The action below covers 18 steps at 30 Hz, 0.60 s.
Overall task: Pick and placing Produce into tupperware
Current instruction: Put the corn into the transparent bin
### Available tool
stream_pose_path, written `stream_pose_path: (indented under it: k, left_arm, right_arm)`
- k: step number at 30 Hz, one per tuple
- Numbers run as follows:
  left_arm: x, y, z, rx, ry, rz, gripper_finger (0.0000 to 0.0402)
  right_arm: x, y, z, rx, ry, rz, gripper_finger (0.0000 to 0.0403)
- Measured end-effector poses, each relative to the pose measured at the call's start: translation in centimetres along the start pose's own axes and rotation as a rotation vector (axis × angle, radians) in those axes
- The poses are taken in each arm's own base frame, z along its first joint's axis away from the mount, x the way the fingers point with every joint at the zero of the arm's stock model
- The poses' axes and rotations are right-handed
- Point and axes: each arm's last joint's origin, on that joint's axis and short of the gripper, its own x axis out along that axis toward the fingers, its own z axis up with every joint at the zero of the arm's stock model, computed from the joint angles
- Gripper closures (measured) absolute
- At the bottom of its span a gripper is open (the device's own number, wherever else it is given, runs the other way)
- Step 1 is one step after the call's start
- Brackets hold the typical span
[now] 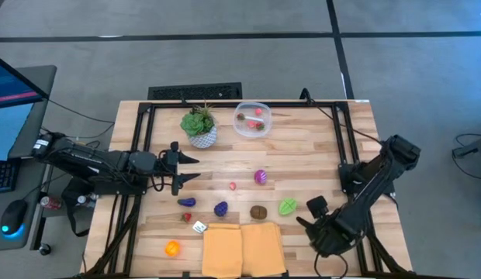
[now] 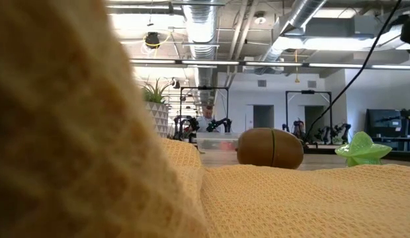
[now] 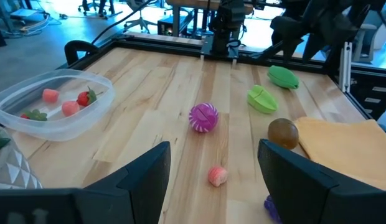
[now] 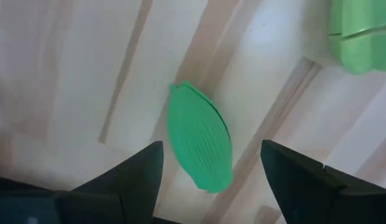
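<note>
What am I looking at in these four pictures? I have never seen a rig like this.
Two dark robot arms work at a wooden table. One picture looks straight down, one looks level across the tabletop, and two come from cameras on the arms' wrists. The left pincer hangs open over the table's left side, holding nothing. The right pincer is open near a flat green leaf-like piece, not gripping it. Small toy produce lies scattered; a clear tupperware already holds some pieces beside a potted plant.
</note>
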Motion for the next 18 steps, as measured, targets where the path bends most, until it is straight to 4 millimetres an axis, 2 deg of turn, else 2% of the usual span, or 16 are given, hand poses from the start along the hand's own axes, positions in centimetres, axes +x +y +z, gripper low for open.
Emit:
stream_pose_path:
  k: [18]
  left_arm:
    - [0.0,0.0,0.0,-0.003,-0.005,0.020,0.0168]
  right_arm:
    - [2.3,1.7,0.2,0.008,0.092,-0.035,0.0108]
